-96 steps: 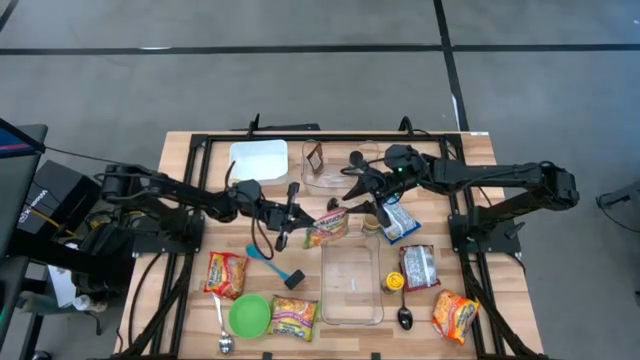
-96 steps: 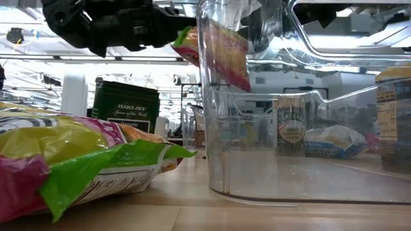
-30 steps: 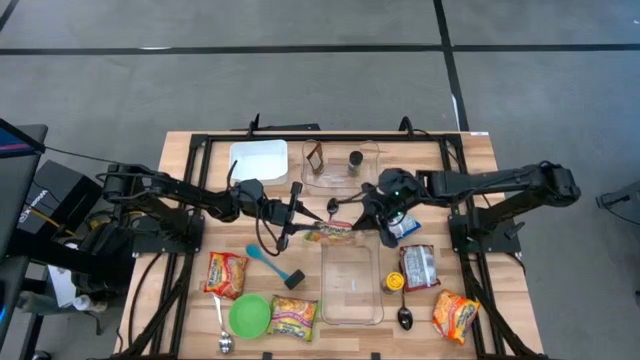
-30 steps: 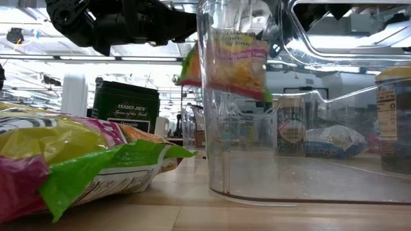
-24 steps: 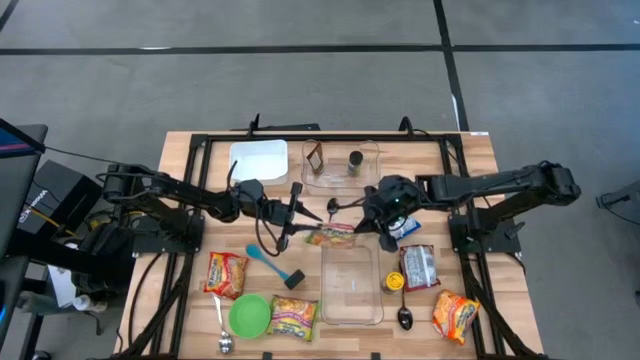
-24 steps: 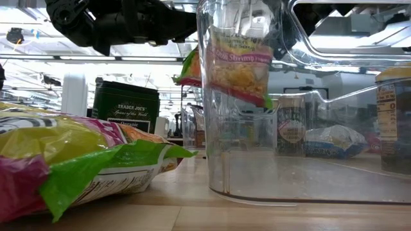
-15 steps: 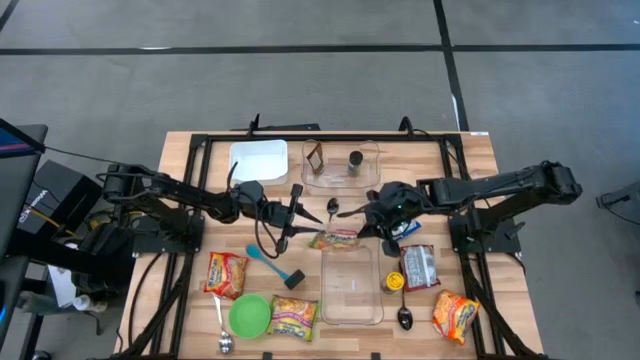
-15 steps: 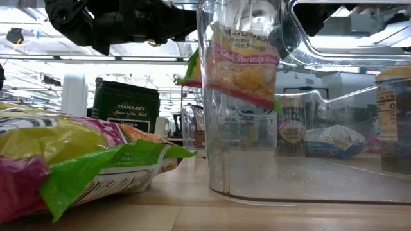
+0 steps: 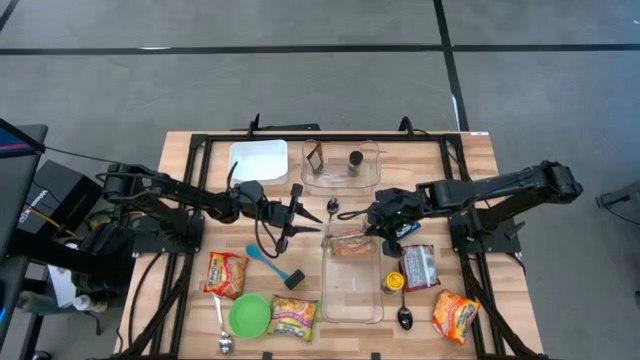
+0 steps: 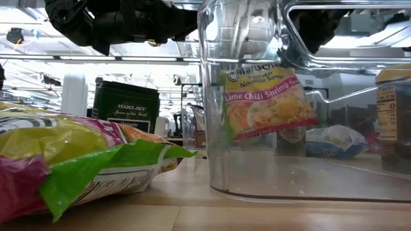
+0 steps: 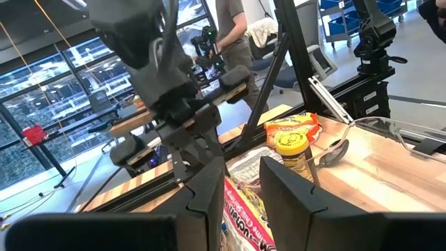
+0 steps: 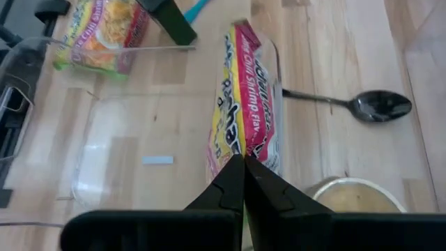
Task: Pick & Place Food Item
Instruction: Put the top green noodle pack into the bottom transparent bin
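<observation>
A noodle packet (image 9: pixel 349 243) labelled lime chili shrimp hangs from my right gripper (image 9: pixel 367 232), which is shut on it, over the far end of a clear rectangular container (image 9: pixel 326 300). Through the container's wall (image 10: pixel 212 160) in the low view, the packet (image 10: pixel 270 102) hangs clear of the floor. My left gripper (image 9: pixel 290 218) stands open just left of the container, level, with nothing between its fingers (image 11: pixel 209 192). My right gripper pinches the packet's upper end (image 12: pixel 241 155) between its two shut fingers (image 12: pixel 230 185). The fingers slant down from the table's right and far side. The packet hangs below them, lifted clear, its printed face toward the near edge.
Other noodle packets lie at the near left (image 9: pixel 227 272), near the green bowl (image 9: pixel 250 315), and at the near right (image 9: pixel 455 313). A yellow-lidded jar (image 9: pixel 392 283), spoons (image 9: pixel 405 312), a blue spatula (image 9: pixel 260 254), a white tray (image 9: pixel 258 158) and a second clear bin (image 9: pixel 340 168) surround the container.
My right gripper has gone toward the near edge and down, tipping further downward, with the packet in its hold. The packet has swung over the container's far end, sunk lower behind its wall and turned its face toward the near edge.
</observation>
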### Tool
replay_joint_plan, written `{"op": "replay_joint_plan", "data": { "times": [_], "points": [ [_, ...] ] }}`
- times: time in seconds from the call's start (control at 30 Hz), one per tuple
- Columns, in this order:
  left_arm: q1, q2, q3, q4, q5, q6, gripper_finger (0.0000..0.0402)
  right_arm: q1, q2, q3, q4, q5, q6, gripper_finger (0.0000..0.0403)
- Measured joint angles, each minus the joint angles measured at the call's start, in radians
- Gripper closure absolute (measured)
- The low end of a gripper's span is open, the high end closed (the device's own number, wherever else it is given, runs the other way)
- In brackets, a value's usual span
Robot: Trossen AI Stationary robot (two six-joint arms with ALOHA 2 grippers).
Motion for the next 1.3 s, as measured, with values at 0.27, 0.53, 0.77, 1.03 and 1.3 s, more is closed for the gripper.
{"op": "replay_joint_plan", "data": {
  "times": [0.27,0.53,0.77,1.03,1.3],
  "points": [
    [0.000,0.000,0.000,-0.005,0.000,0.000,0.0314,0.000,0.000,0.001,0.015,0.000,0.019,0.0403],
    [0.000,0.000,0.000,-0.008,0.000,-0.001,0.0314,0.001,0.037,0.001,0.005,0.000,0.043,0.0403],
    [0.000,0.000,0.000,-0.024,0.000,-0.001,0.0314,0.001,0.134,0.001,0.000,0.000,0.044,0.0403],
    [0.000,0.000,0.000,-0.026,0.000,-0.001,0.0314,0.005,0.138,0.000,-0.027,0.024,0.051,0.0403],
    [0.000,0.000,0.000,-0.027,0.000,-0.001,0.0314,0.051,0.087,0.001,-0.033,0.151,0.092,0.0403]
  ]
}}
